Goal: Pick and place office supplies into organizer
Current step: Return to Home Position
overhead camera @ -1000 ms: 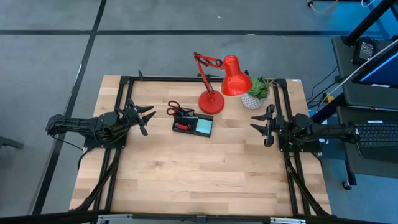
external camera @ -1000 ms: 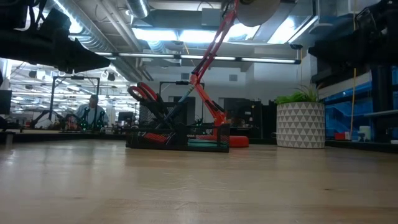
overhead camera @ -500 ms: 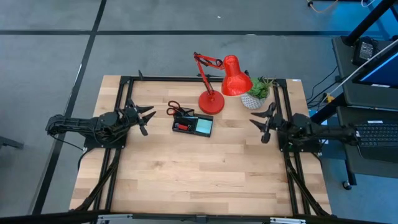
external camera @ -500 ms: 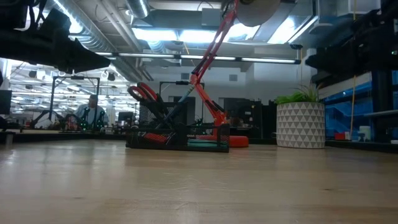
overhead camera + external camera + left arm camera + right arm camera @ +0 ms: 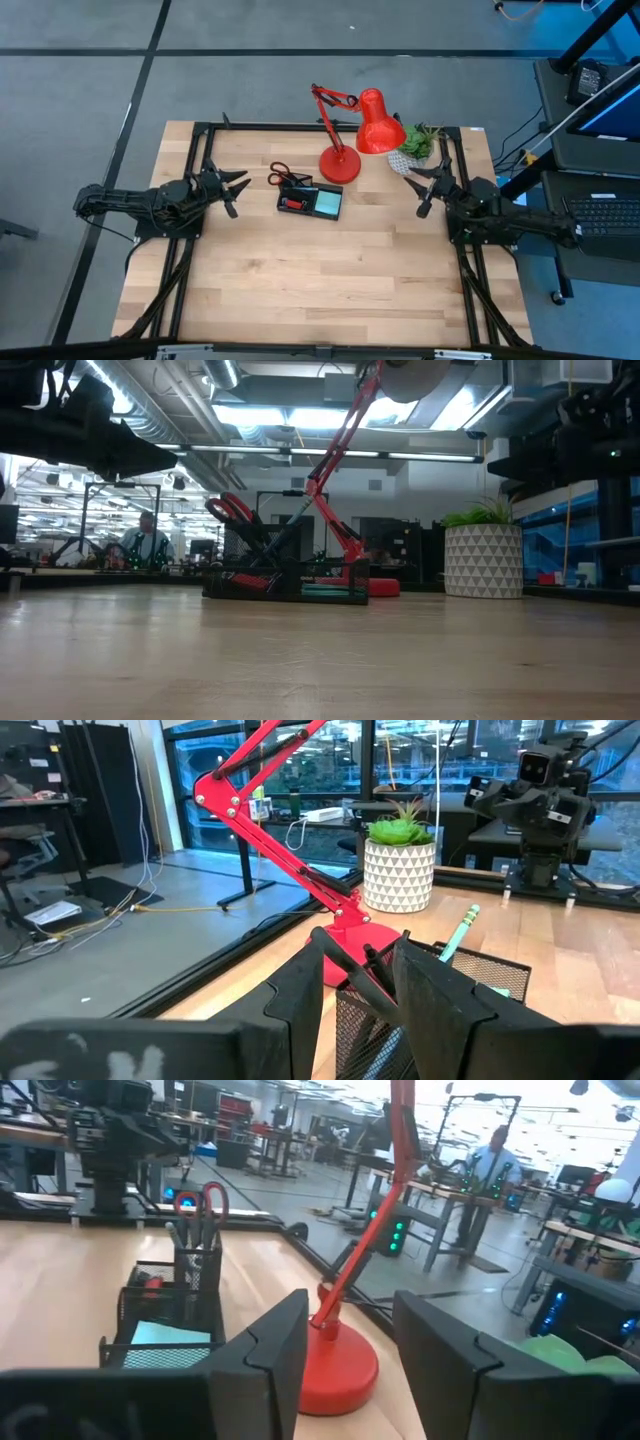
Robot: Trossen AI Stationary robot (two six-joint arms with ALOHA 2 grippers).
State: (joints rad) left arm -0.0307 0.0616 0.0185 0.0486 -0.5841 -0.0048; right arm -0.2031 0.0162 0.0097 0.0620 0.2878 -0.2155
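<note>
Two supplies, red-handled scissors (image 5: 281, 172) and cyan sticky-note pad (image 5: 327, 203), sit in the organizer (image 5: 311, 190) at upper centre of the high view. Placing looks finished; next comes parking the arms. Left gripper (image 5: 236, 192) and right gripper (image 5: 416, 190) flank it well apart, fingers spread and empty. The potted plant (image 5: 415, 145) crowds the right one; bare table (image 5: 320, 280) lies below.

You have a black mesh organizer (image 5: 311, 189) holding a cyan pad (image 5: 328, 203) and red-handled scissors (image 5: 279, 171). Your lamp (image 5: 377, 124) is bright red, the pot (image 5: 399, 876) white with grey triangles, its plant (image 5: 402, 826) green, the desk (image 5: 320, 275) pale striped wood.
</note>
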